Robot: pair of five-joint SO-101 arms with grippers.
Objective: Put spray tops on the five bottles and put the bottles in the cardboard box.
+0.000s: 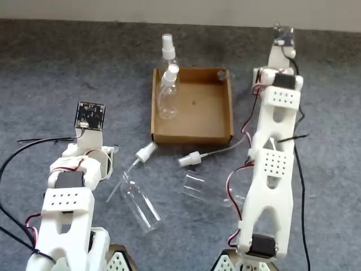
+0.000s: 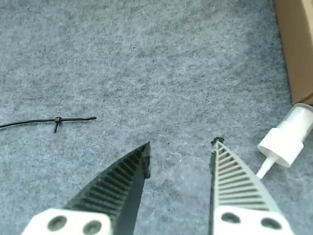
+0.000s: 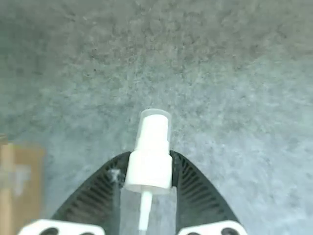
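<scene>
The cardboard box (image 1: 225, 107) lies at the table's middle, and a capped bottle (image 1: 167, 93) leans in its left side. A second capped bottle (image 1: 168, 48) stands just behind the box. In front of the box lie two loose spray tops (image 1: 145, 152) (image 1: 190, 160) and two bare clear bottles (image 1: 140, 203) (image 1: 194, 185). My left gripper (image 2: 181, 147) hangs open over bare carpet, with a spray top (image 2: 286, 142) just beside one finger. My right gripper (image 3: 150, 157) is shut on a clear bottle that has a white spray top (image 3: 149, 161) on it, held over the carpet right of the box.
Grey carpet covers the table. A black cable tie (image 2: 54, 121) lies ahead of the left gripper. The right arm (image 1: 273, 147) stretches along the box's right side. Black cables (image 1: 34, 141) trail off at the left arm's side. The box corner (image 2: 296, 49) is near the left gripper.
</scene>
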